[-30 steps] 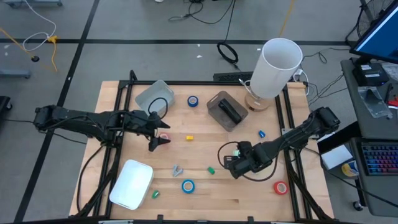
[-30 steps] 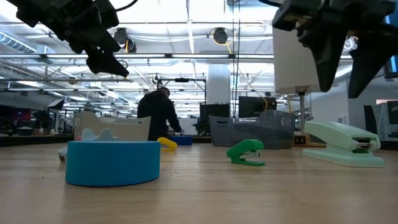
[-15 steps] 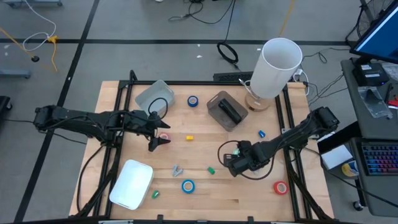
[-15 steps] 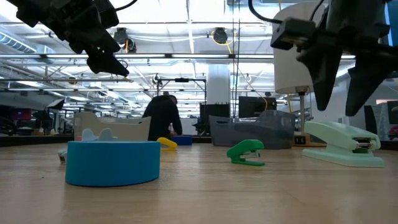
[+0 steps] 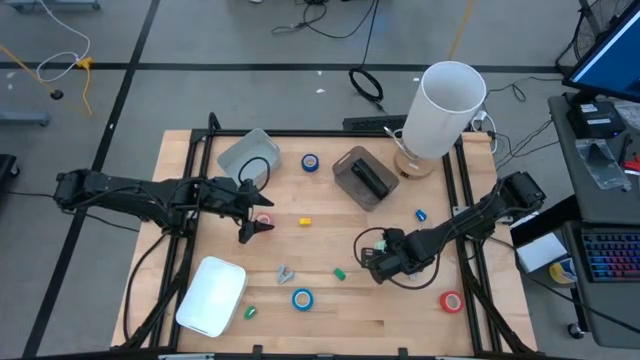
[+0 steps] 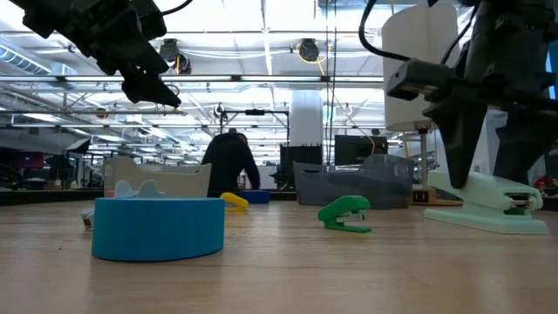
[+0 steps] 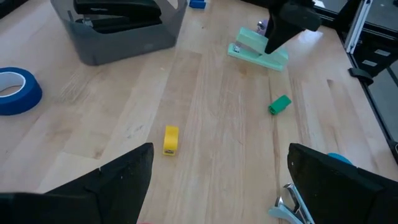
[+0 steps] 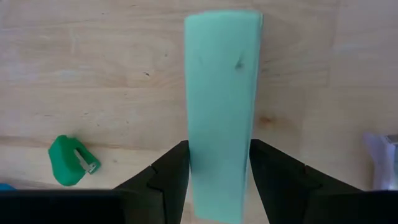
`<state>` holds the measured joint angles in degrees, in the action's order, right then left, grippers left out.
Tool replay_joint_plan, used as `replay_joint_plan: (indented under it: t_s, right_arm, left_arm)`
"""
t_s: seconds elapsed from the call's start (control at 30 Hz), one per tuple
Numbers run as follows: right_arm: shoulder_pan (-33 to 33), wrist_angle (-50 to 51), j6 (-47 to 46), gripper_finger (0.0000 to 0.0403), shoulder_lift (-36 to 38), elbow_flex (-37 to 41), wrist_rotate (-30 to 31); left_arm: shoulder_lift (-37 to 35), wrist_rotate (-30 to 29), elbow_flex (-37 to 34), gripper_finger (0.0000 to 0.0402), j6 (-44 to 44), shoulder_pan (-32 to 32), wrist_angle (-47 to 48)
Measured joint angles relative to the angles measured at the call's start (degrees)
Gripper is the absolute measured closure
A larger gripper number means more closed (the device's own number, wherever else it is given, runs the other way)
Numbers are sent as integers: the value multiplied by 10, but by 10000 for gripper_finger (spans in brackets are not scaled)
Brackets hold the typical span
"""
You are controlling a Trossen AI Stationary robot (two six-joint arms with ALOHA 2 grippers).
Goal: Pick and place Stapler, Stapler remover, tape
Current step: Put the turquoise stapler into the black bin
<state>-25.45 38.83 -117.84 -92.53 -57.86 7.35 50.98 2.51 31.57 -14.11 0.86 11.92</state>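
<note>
While lowered over the mint-green stapler near the table's right edge, right gripper with fingers parted either side of its body but not yet clamped, evidently lining up a grasp; left gripper spread wide, waiting near the left edge.

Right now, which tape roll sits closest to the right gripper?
The red tape roll near the table's front right corner; the blue rolls lie farther from the right gripper.
</note>
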Motion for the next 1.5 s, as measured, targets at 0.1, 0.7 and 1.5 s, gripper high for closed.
replay_joint_plan:
  t_s: [0.1, 0.7, 1.5]
  right_arm:
    - [0, -34, -5, 241, 0, 20, 0]
    - [-1, -153, -27, 241, 5, 90, 1]
    - [1, -175, -1, 283, 22, 92, 3]
  left_arm:
    - [0, 0, 0, 36, 0, 0, 0]
    - [0, 0, 0, 36, 5, 0, 2]
    - [0, -1, 0, 36, 3, 0, 2]
